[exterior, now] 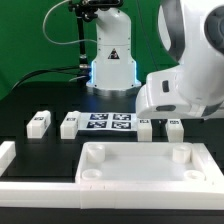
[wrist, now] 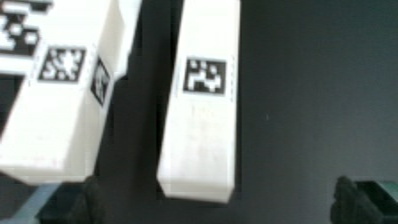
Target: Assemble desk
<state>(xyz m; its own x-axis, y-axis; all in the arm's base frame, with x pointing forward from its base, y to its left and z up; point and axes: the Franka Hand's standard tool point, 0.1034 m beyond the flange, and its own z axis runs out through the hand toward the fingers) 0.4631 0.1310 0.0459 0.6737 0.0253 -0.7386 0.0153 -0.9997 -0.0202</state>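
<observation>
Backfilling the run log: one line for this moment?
fingers: open, empty | leg: lying on table, ungrasped | desk top: nothing fitted

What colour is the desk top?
The desk top is plain white, clearest in the exterior view.

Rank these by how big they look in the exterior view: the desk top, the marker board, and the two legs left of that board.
1. The desk top, clearly largest, though also nearest the camera.
2. The marker board.
3. The far-left leg and the neighbouring leg: they look alike, so not ranked.
</observation>
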